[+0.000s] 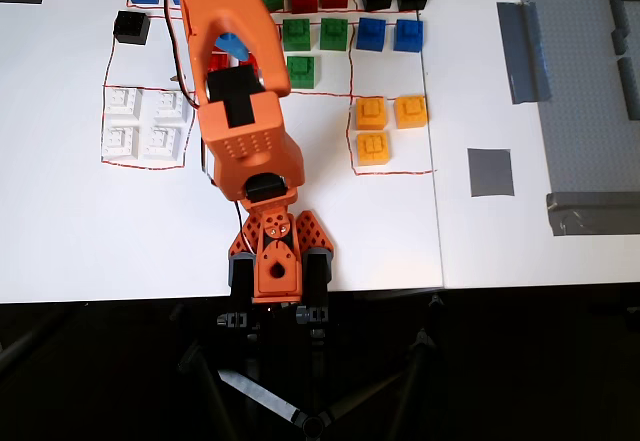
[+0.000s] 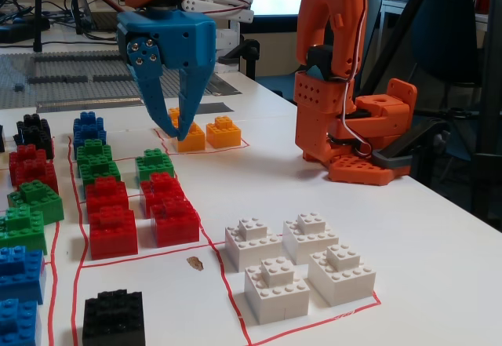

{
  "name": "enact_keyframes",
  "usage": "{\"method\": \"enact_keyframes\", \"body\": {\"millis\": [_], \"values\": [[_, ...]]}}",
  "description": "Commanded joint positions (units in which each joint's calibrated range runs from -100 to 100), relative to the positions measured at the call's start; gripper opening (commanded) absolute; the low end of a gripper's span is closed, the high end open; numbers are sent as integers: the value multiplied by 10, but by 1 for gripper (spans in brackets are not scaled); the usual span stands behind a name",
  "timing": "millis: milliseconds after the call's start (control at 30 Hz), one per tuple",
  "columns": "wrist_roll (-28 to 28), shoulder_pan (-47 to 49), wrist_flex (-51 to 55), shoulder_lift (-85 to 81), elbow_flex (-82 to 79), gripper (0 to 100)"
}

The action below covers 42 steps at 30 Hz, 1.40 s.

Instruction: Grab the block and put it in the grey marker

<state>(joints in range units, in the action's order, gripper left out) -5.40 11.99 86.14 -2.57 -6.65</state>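
Observation:
Several bright green bricks sit in a red-outlined area; the one nearest the arm's base shows in the overhead view (image 1: 301, 69) and in the fixed view (image 2: 154, 164). My blue gripper (image 1: 232, 47) hangs above the table, fingers pointing down, just left of the green bricks in the overhead view. In the fixed view my gripper (image 2: 171, 118) is closed and empty, raised above the red and green bricks and touching none. The grey marker (image 1: 490, 172) is a dark grey square patch on the white table, far right and bare. I can make it out in the fixed view.
Red bricks (image 2: 110, 224), blue bricks (image 1: 389, 34), black bricks (image 1: 131, 27), orange-yellow bricks (image 1: 386, 126) and white bricks (image 1: 145, 126) lie in groups. A long grey tape strip (image 1: 522, 51) and a studded grey baseplate (image 1: 590, 91) are at the right. The arm's base (image 1: 275, 261) stands at the front edge.

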Motion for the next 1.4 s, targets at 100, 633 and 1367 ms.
{"method": "enact_keyframes", "body": {"millis": [100, 633, 1367], "values": [[-18, -13, 6, -71, 21, 0], [-4, -121, 28, -56, 16, 0], [46, -156, 15, -90, -54, 21]]}}
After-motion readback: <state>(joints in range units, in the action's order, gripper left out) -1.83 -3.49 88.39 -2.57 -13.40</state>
